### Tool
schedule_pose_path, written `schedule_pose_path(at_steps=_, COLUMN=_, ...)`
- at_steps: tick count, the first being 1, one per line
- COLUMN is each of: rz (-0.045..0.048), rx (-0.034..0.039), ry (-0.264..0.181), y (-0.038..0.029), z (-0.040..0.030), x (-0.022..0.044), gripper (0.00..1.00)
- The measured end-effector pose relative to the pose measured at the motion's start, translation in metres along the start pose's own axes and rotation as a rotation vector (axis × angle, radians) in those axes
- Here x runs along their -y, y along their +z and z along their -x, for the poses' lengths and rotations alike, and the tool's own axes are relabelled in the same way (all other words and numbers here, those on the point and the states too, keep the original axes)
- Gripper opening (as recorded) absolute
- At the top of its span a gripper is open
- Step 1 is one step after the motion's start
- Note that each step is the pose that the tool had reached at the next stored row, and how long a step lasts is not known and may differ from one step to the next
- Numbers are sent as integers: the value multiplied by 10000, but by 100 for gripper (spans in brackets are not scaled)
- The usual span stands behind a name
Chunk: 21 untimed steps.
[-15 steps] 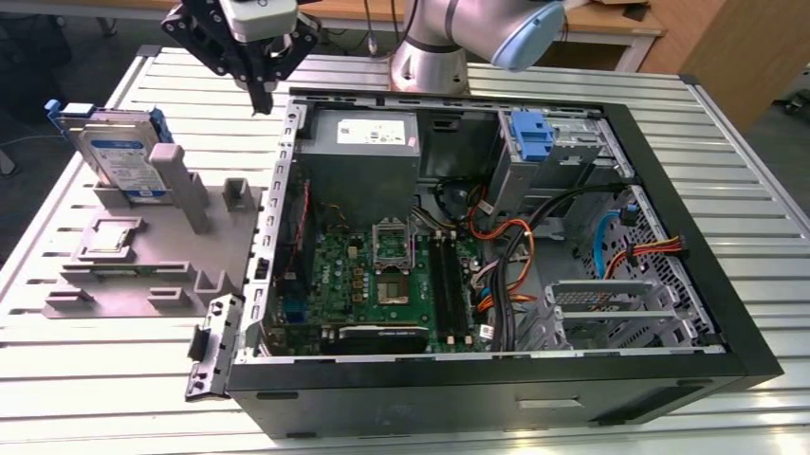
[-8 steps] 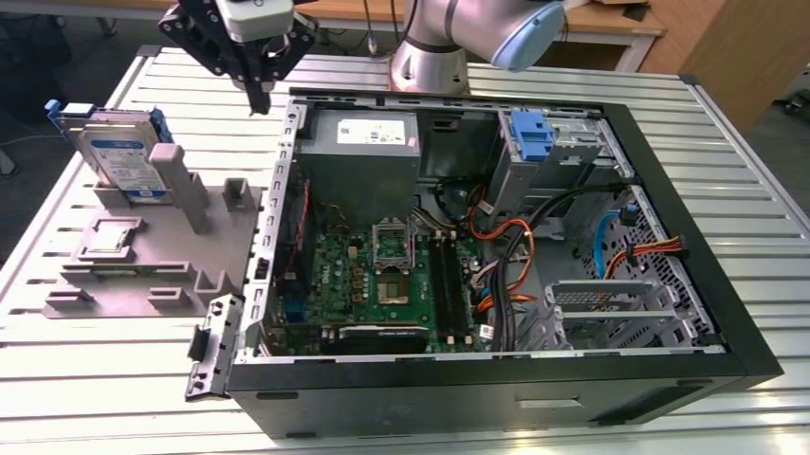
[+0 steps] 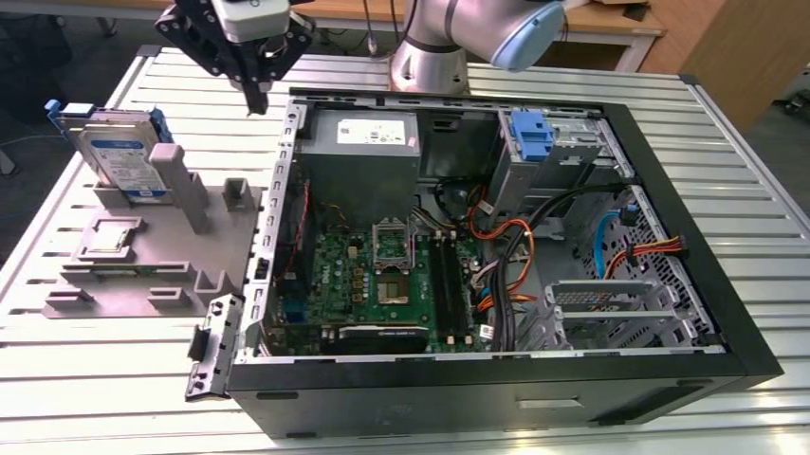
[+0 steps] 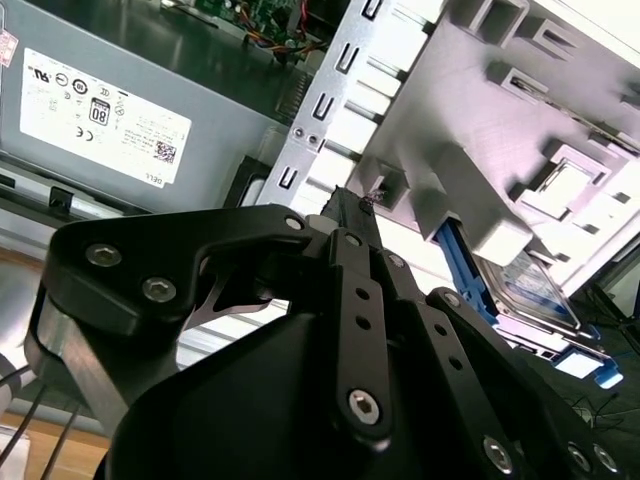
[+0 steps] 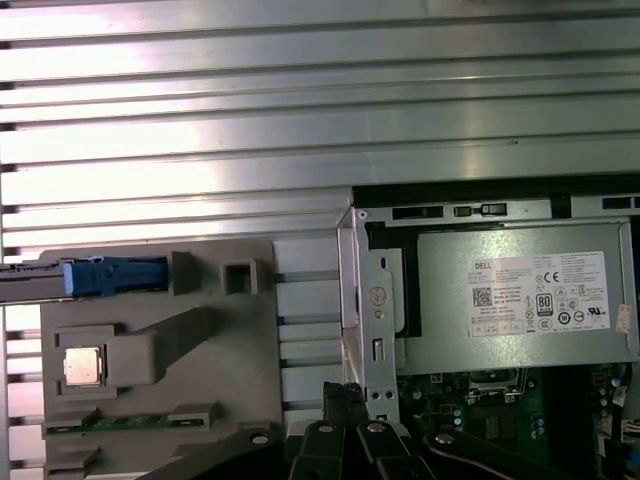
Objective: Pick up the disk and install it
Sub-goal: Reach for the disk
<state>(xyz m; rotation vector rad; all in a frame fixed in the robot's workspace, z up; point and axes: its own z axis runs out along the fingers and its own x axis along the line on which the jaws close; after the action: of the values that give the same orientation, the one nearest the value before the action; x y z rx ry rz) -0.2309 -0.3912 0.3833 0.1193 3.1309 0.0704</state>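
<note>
Silver-grey flat rectangular disk point(image 3: 121, 163) in a blue plastic bracket stood upright in the grey moulded holder point(image 3: 177, 258) on the slatted metal worktop point(image 3: 114, 379), apart from the black claw point(image 3: 257, 106), whose fingers were together and empty.

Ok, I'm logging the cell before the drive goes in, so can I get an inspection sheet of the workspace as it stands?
Surface: slatted metal table, carrying a grey fixture and an open computer case.
Job's things: the disk stands on edge in the fixture, untouched.
Clutter: small square chip lying on the fixture.
Grippers: gripper shut, holding nothing, above the table between the fixture and the case.
Cables: orange cables and a blue cable run loose inside the case, near a metal drive cage.
Surroundings: wooden furniture beyond the table.
</note>
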Motion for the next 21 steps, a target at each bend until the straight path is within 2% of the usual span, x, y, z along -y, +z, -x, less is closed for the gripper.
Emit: schedule_pose_path(at_steps=21, rz=1, rx=0, ry=1, y=13, z=-63, x=5, gripper=10)
